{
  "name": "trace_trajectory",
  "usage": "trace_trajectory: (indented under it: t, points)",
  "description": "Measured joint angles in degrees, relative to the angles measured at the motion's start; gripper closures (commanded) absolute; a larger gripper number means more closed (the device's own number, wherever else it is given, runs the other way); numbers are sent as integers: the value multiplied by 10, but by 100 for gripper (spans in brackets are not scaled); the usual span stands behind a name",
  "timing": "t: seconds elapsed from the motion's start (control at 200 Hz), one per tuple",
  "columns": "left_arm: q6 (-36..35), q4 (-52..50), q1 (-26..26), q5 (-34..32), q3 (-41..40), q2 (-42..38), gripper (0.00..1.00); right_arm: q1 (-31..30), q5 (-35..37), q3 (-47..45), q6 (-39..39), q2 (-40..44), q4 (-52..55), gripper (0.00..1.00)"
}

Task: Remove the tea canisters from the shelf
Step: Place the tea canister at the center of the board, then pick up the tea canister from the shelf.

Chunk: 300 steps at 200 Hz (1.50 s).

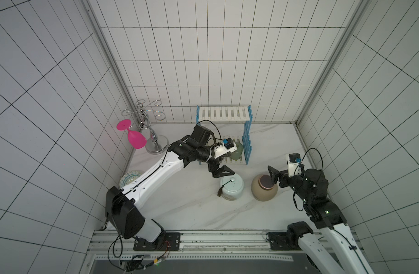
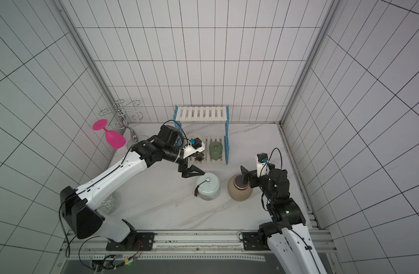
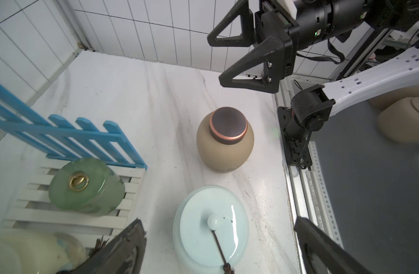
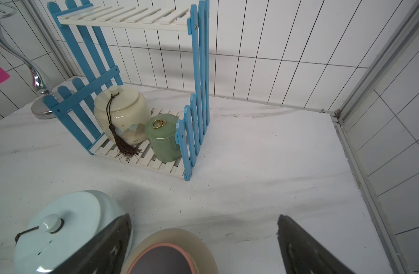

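Canisters remaining on shelf: cream jar and green cylinder, both upright, side by side on the bottom board, cream to my left. Off it already, on the table: blue jar, tan jar. My left gripper hangs spread wide, empty, over the blue jar's far edge; the cream jar lies just beyond, wallward. My right gripper gapes empty above the tan jar. I judge green is next, with my right arm.

Pink goblet inverted nr chrome stand — patterned dish well apart.
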<state>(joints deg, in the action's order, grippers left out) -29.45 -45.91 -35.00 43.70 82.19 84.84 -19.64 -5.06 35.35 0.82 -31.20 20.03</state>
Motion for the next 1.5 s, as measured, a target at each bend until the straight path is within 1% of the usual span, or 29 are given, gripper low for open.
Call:
trace_trajectory:
  t: [0.155, 0.29, 0.525, 0.675, 0.8, 0.965, 1.269, 1.354, 1.499]
  points:
    - [3, -46, 36, -33, -1, -38, 2, 0, 0, 36, -3, -46, 32, 1]
    - [16, -62, 61, -49, -18, -76, 1, 0, -1, 84, -11, -91, 54, 1]
    - [53, -62, 109, -99, -83, -135, 2, -11, -2, 176, -29, -176, 97, 1]
    - [67, -62, 147, -122, -122, -169, 2, -40, 3, 236, -41, -238, 126, 1]
    - [81, -54, 186, -127, -154, -199, 1, -83, 14, 291, -50, -291, 149, 1]
    - [93, -40, 234, -128, -208, -235, 1, -134, 28, 387, -56, -383, 189, 0]
    - [134, 15, 318, -120, -299, -282, 1, -168, 42, 508, -56, -514, 240, 2]
    - [146, 32, 333, -119, -310, -286, 1, -176, 49, 526, -56, -547, 245, 2]
    - [158, 56, 336, -120, -315, -287, 1, -193, 71, 549, -56, -599, 249, 2]
